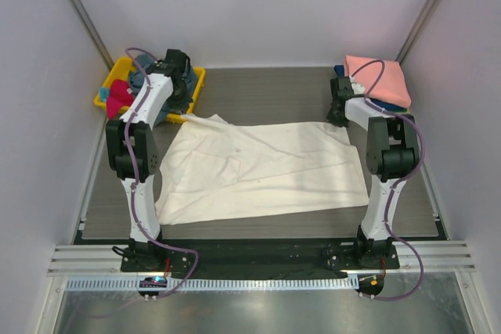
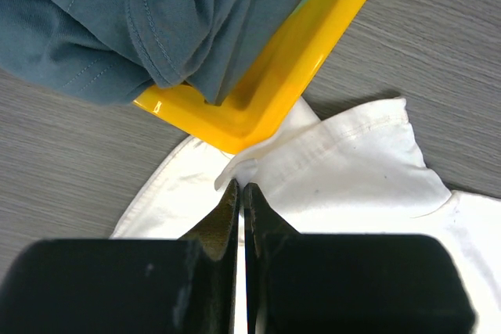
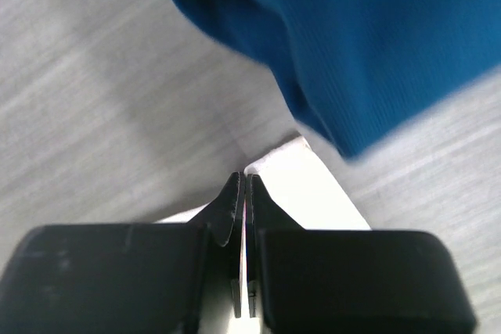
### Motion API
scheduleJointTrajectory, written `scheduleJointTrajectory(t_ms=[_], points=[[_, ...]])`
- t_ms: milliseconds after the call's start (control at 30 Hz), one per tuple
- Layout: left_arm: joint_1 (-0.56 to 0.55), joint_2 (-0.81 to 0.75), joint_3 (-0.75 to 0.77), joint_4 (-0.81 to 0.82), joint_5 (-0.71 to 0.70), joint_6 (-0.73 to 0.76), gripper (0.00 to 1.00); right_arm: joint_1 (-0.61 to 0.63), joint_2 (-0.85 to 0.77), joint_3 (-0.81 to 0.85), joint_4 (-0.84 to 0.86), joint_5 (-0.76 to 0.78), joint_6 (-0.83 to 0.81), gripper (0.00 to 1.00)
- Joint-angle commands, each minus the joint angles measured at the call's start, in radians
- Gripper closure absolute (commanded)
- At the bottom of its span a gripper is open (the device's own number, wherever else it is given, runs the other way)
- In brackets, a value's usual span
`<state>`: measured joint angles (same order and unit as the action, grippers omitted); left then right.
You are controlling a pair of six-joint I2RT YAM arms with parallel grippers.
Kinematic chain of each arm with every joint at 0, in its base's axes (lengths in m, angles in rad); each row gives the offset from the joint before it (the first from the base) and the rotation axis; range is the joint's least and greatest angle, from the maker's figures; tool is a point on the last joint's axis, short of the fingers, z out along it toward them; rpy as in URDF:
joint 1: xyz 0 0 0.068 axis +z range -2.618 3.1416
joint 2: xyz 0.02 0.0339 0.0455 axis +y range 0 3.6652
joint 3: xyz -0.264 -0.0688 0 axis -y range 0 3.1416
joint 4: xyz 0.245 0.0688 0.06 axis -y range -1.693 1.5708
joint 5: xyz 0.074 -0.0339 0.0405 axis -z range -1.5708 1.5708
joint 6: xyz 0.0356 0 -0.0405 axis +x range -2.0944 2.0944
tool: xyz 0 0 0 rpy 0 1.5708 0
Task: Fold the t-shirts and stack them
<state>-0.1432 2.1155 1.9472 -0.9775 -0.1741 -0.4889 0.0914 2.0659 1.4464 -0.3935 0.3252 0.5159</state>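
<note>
Cream-white t-shirt [image 1: 258, 170] lies spread mid-table; we hold its far corners with left gripper [image 2: 241, 192] and right gripper [image 3: 245, 183] pinched shut. We should lift both evenly, edge taut, clear of the yellow bin [image 2: 313, 52].

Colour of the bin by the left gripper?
Bright yellow; the bin shows best in the left wrist view.

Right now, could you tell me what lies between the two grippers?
The cream-white t-shirt, spread from left gripper to right gripper; the top view shows it.
</note>
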Motion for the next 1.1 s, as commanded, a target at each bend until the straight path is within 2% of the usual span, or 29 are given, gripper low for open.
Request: scheduleJointTrajectory(t_ms=[0, 233, 633, 1067], points=[[0.005, -0.051, 0.021, 0.008, 0.025, 0.007, 1.0, -0.002, -0.055, -0.063, -0.059, -0.051, 0.024, 0.99], [-0.021, -0.106, 0.027, -0.016, 0.012, -0.011, 1.0, -0.001, -0.2, -0.064, -0.113, -0.081, 0.0, 0.99], [-0.078, -0.466, -0.327, 0.011, -0.024, -0.068, 1.0, -0.002, -0.526, -0.283, -0.136, -0.08, -0.004, 0.99], [-0.147, -0.808, -0.684, -0.038, -0.053, -0.192, 1.0, -0.002, -0.665, -0.419, -0.159, -0.045, -0.002, 0.99]])
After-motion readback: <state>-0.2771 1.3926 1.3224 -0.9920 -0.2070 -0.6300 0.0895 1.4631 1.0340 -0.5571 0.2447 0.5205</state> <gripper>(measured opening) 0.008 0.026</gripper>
